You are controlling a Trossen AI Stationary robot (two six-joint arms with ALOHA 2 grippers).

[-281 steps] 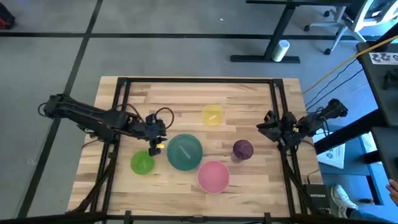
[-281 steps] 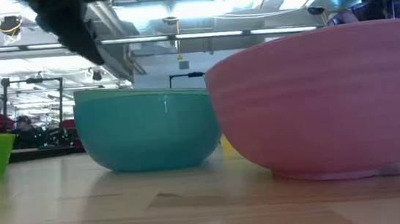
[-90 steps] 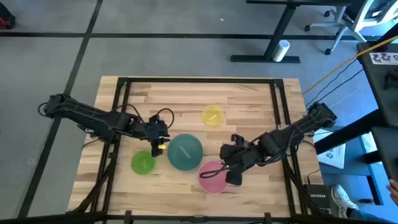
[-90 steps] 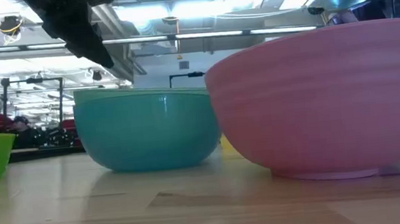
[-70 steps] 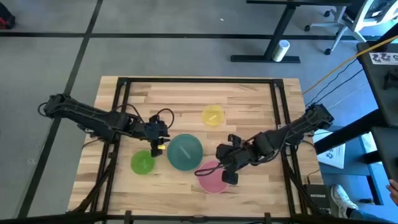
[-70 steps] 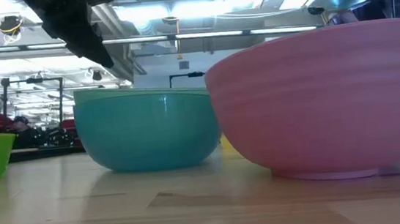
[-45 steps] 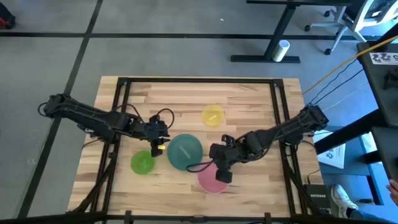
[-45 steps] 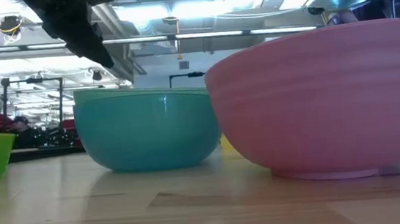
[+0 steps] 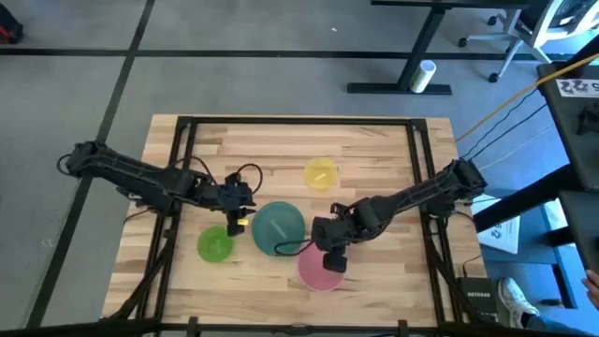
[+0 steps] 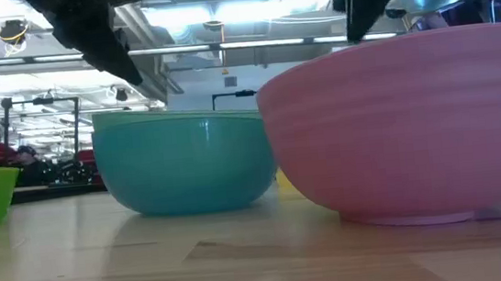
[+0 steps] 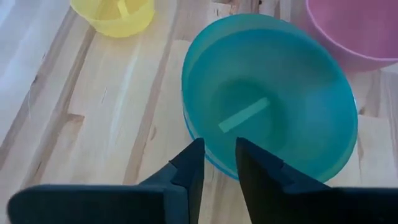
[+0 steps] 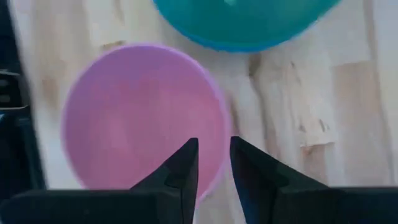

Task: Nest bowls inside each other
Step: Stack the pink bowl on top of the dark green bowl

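Your right gripper [image 12: 208, 163], fingers slightly parted, holds nothing over the pink bowl [image 12: 140, 115]; left gripper [image 11: 217, 165], likewise empty, hovers at the teal bowl [image 11: 267, 93]. The teal bowl already looks nested in another.

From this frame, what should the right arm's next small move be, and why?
Probably lower a little and close on the rim of the round pink bowl. The right gripper hovers above that rim, slightly open, with the edge lined up between its fingers. The left gripper waits, narrowly open, at the teal-green bowl.
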